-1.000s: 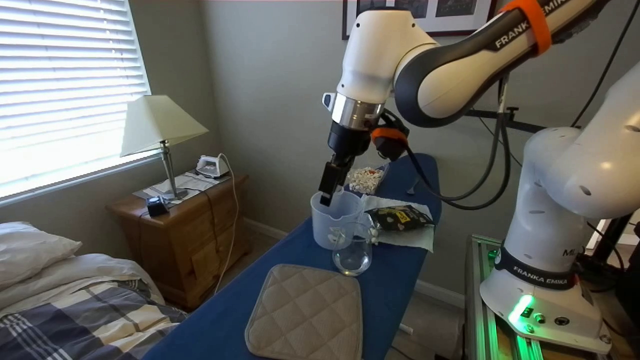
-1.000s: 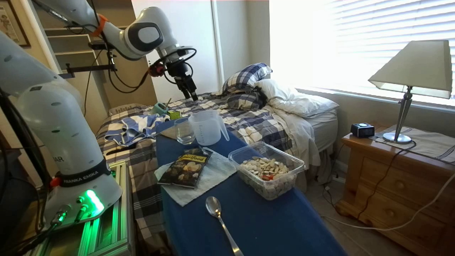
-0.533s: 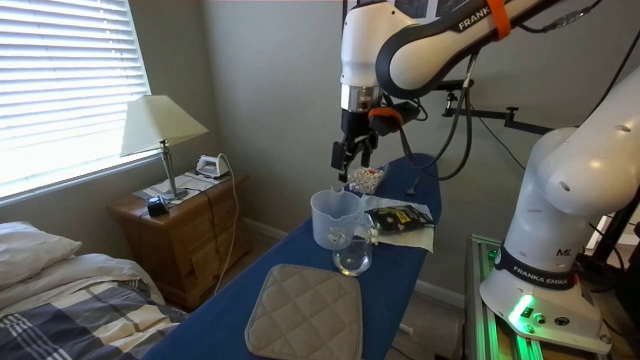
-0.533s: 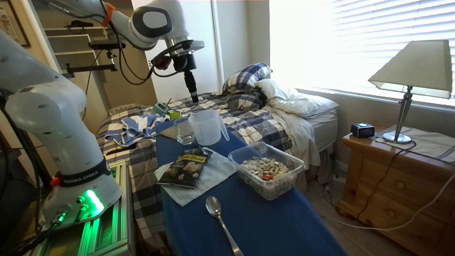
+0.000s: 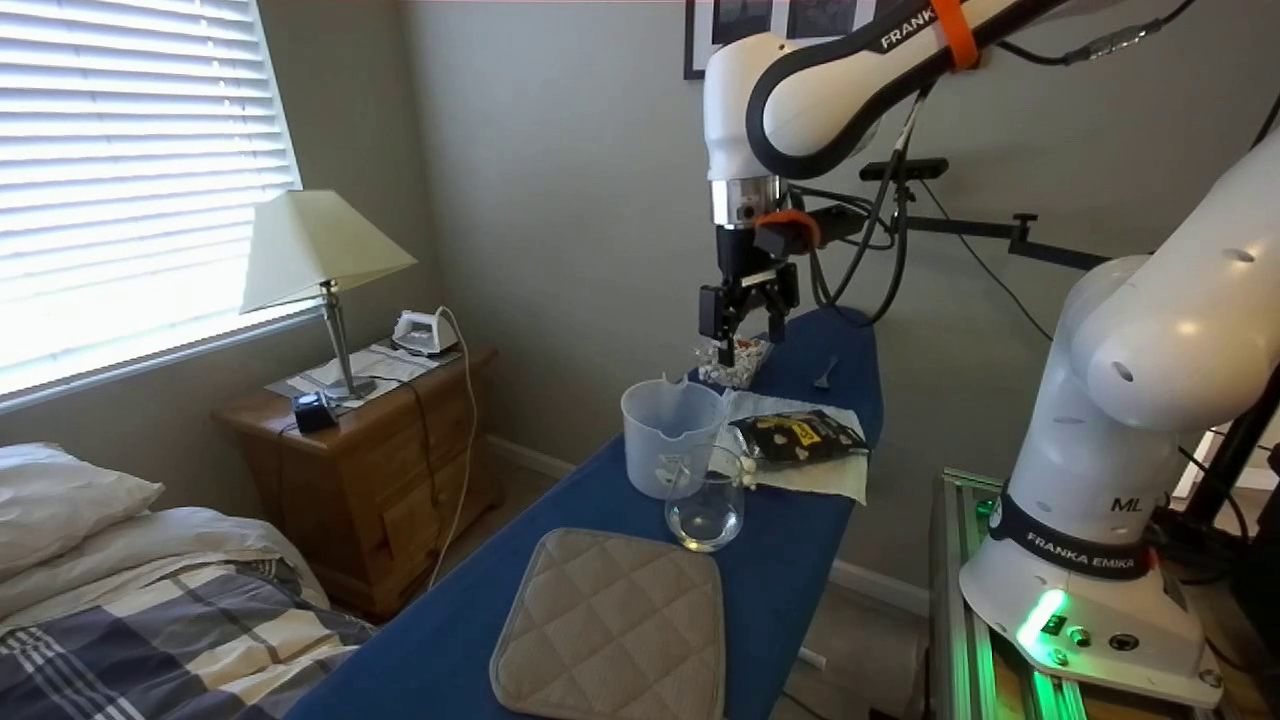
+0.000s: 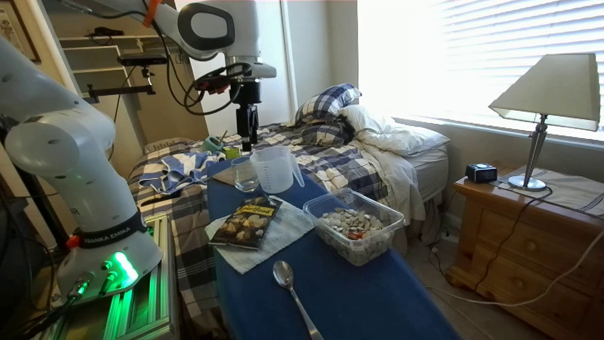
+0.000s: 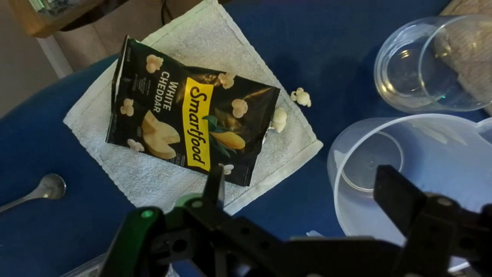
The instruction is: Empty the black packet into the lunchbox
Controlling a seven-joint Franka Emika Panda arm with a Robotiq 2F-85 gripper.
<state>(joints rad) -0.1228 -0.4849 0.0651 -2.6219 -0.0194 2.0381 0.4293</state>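
Observed gripper (image 7: 301,181) higher than nubby white cloth (image 7: 215,50), with jaws well apart. Found black packet (image 7: 194,115) lying on cloth, glossy, creased, with one end overhanging cloth's edge. Noted wedge of blue fabric (image 7: 300,206) between cloth and round translucent jug (image 5: 650,450). Located lunchbox (image 6: 347,248) just beside cloth: thin, clear, round-cornered plastic holding pale pieces (image 6: 351,222).

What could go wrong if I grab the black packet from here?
Popcorn sits at one end of the black packet, which may be open there, so lifting it could spill some. In the wrist view, the open gripper partly overlaps the translucent jug; descending here might clip it. The lunchbox already holds pale pieces, so pouring too much might overfill it.
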